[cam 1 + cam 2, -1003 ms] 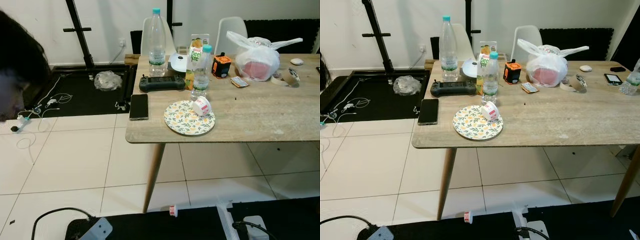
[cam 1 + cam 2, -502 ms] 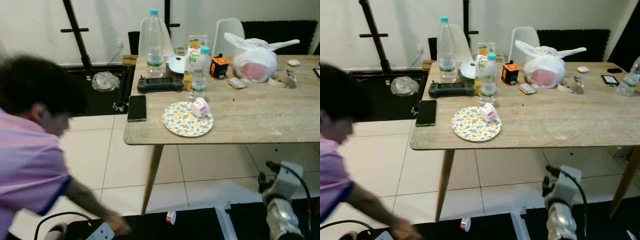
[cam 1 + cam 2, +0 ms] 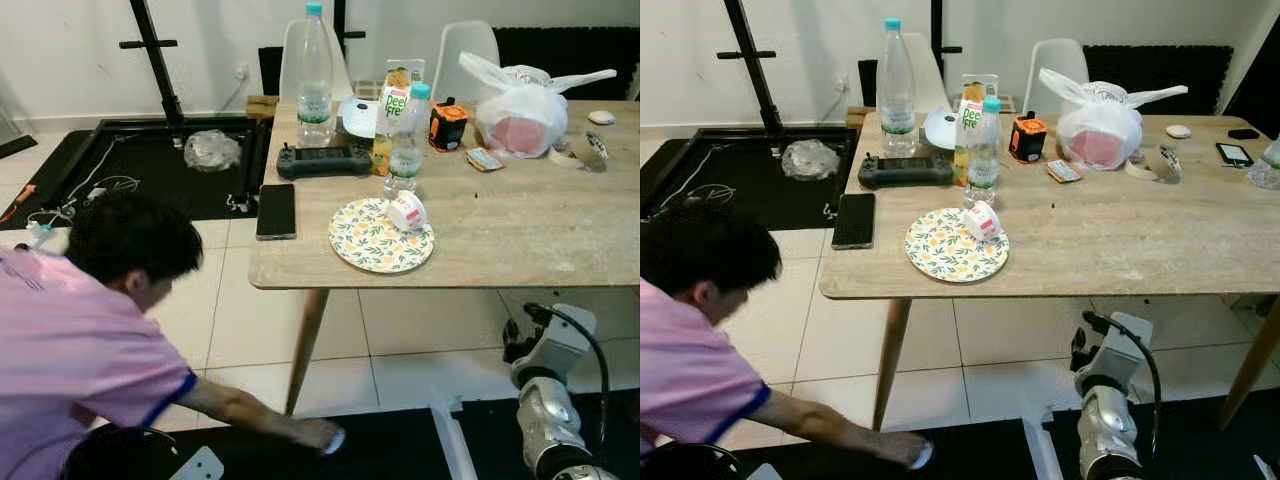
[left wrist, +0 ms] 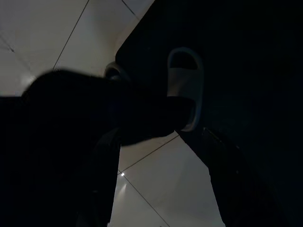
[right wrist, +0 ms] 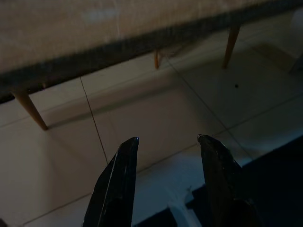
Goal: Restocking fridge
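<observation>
While nothing is gripped yet, we judge the restocking as barely begun. Our right gripper (image 5: 168,179) hangs low in front of the light wooden table (image 3: 520,240), fingers spread apart and empty, aimed at the pale floor tiles under the tabletop edge. Our left gripper sits in deep shade; we cannot tell its finger state, and we make out only a grey slipper (image 4: 185,90) on a dark mat.

Most items that could go in still stand on the table: tall clear water bottle with a teal cap (image 3: 314,70), smaller clear bottle with a teal cap (image 3: 406,140), orange-and-green juice carton (image 3: 391,120), small white-and-red yoghurt cup (image 3: 406,211) lying tipped on the round floral plate (image 3: 375,245), and a tied white plastic bag (image 3: 520,115). We see no fridge.

A person in a pink shirt (image 3: 90,350) crouches on our left, hand (image 3: 315,433) reaching to a small object on the floor by the table leg. Picking, carrying and placing all remain, as we judge it.
</observation>
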`<state>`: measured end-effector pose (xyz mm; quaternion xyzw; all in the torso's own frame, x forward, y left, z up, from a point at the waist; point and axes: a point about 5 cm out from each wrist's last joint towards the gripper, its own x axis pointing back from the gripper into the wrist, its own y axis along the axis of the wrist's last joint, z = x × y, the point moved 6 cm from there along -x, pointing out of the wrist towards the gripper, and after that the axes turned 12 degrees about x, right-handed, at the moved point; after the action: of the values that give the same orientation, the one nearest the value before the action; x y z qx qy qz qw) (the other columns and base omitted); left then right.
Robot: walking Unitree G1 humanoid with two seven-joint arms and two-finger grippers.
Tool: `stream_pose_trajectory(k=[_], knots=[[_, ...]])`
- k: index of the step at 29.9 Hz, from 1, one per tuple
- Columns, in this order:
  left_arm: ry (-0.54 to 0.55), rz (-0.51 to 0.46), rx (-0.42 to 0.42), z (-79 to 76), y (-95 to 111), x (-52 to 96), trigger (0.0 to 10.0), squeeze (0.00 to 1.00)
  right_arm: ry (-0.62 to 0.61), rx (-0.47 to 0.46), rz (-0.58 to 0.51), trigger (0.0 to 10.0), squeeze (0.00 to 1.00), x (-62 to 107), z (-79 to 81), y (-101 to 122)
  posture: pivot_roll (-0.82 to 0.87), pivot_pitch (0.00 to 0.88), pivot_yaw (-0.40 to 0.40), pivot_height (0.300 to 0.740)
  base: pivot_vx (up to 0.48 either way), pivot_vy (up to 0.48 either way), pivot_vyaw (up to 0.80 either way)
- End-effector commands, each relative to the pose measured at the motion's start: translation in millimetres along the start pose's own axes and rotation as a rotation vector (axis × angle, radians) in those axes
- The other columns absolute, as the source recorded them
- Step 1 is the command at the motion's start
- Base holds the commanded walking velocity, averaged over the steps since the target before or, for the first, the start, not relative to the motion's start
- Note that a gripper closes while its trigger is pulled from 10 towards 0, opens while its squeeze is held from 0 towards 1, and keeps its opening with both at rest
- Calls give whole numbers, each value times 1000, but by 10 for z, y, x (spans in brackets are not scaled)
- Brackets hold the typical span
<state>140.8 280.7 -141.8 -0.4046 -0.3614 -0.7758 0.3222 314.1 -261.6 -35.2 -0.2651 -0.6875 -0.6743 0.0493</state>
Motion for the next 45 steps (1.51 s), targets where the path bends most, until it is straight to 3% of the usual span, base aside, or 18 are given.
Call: stream_pose_trajectory(k=[1, 7, 13, 14, 15, 19, 20, 21, 23, 25, 26, 27, 31, 37, 39, 40, 44, 45], knots=[[-8, 9, -3, -51, -38, 8, 10000, 0, -11, -4, 24, 10000, 0, 26, -15, -85, 59, 0, -40, 740, 0, 0, 0], [-1, 11, -4, -26, -47, 9, 10000, 0, -11, -12, 13, 10000, 0, 10, 11, -41, 67, 0, -40, 740, 0, 0, 0], [4, 11, -1, 0, -44, 8, 10000, 0, -49, -23, -80, 10000, 0, -74, -52, 291, 72, 0, -40, 740, 0, 0, 0], [3, 11, -3, 1, -44, 8, 10000, 0, -106, -41, -187, 10000, 0, -131, -159, 674, 67, 0, -36, 740, 0, 0, 0], [3, 11, -3, 1, -44, 8, 10000, 0, -106, -41, -187, 10000, 0, -131, -159, 674, 67, 0, -36, 740, 0, 0, 0], [1, 10, -9, 9, -44, 7, 10000, 0, -224, -144, -394, 10000, 0, -125, -388, 1462, 68, 0, -30, 740, 0, 0, 0], [1, 9, -11, 17, -41, 7, 10000, 0, -215, -150, -559, 10000, 0, -14, -386, 1996, 60, 0, -24, 740, 0, 0, 0], [1, 9, -11, 17, -41, 7, 10000, 0, -215, -150, -559, 10000, 0, -14, -386, 1996, 60, 0, -24, 740, 0, 0, 0], [2, 7, -14, 27, -35, 6, 10000, 0, -157, -162, -885, 10000, 0, 422, -294, 2990, 55, 0, -19, 740, 0, 0, 0], [0, 2, -25, 31, -18, 3, 10000, 0, -84, -92, -1190, 10000, 0, 1053, -139, 3802, 52, 0, -21, 740, 0, 0, 0], [0, 2, -25, 31, -18, 3, 10000, 0, -84, -92, -1190, 10000, 0, 1053, -139, 3802, 52, 0, -21, 740, 0, 0, 0], [2, 0, -26, 35, -4, 0, 10000, 0, -60, -18, -1349, 10000, 0, 1441, -31, 4129, 54, 0, -22, 740, 0, 0, 0], [1, -1, -23, 29, 5, -3, 10000, 0, -41, 5, -1403, 10000, 0, 1587, 66, 4207, 56, 0, -22, 740, 0, 0, 0], [-5, 4, -26, -1, -7, -1, 10000, 0, -22, 44, -1357, 10000, 0, 1533, 163, 4082, 56, 0, -22, 740, 0, 0, 0], [-5, 8, -28, -1, -22, 2, 10000, 0, -43, 162, -1410, 10000, 0, 1684, 213, 4119, 63, 2, -13, 740, 0, 0, 0], [-5, 8, -28, -1, -22, 2, 10000, 0, -43, 162, -1410, 10000, 0, 1684, 213, 4119, 63, 2, -13, 740, 0, 0, 0], [-3, 15, -37, 10, -53, 7, 10000, 0, -65, 315, -1498, 10000, 0, 1932, 330, 4220, 59, 1, -12, 740, 0, 0, 0], [3, 16, -31, 32, -61, 9, 10000, 0, -117, 465, -1599, 10000, 0, 2166, 413, 4319, 62, 6, -1, 740, 0, 0, 0]])
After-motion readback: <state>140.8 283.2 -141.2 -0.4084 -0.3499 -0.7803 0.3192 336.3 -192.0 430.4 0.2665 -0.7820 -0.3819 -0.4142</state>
